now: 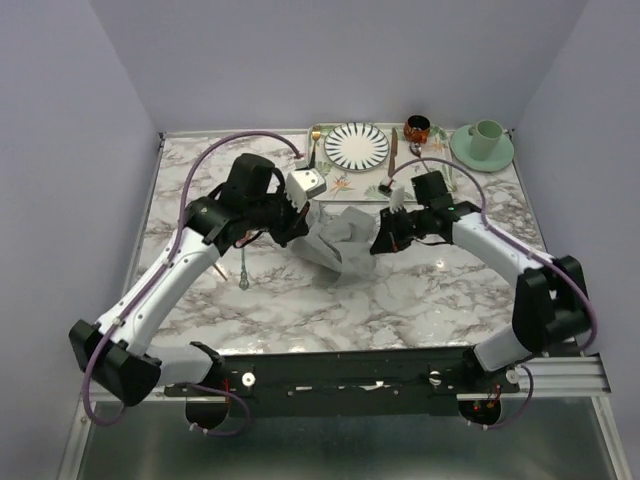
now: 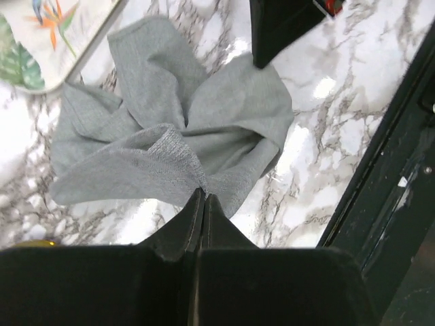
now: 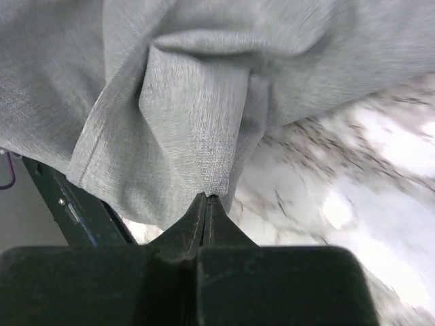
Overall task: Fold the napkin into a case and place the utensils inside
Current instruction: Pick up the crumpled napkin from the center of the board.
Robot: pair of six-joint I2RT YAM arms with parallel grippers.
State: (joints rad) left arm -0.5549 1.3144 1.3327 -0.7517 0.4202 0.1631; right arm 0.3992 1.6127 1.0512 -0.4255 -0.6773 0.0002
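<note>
Just behind crumpled napkin, tray, plate

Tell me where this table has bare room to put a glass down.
Bare marble table: the far-left corner beyond the left arm, and the near strip between the crumpled napkin and the front rail. Crowded: the far edge from centre rightwards, with striped plate, leaf-patterned tray, mug and green cup.
</note>
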